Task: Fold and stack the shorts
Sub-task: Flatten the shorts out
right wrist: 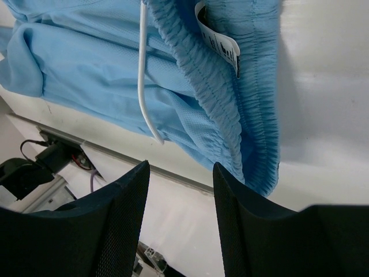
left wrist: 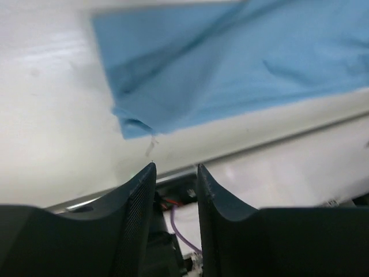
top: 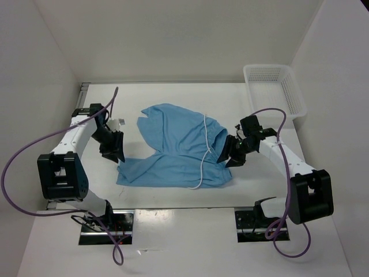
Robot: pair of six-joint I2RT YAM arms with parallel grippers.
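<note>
The white bench (top: pixel 173 199) is carrying the shorts (top: pixel 179 150) at its middle, lying lengthwise left to right. I am keeping both hands half open and empty: the right gripper (top: pixel 230 156) is flanking the waistband (right wrist: pixel 230 104), and the left gripper (top: pixel 114 153) the hem (left wrist: pixel 130 124).

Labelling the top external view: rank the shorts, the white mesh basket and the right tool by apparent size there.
1. Shorts
2. White mesh basket
3. Right tool, clearly the smallest

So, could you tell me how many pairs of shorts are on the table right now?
1: the shorts lie mid-table between the left gripper and right gripper; another underneath cannot be ruled out.
</note>
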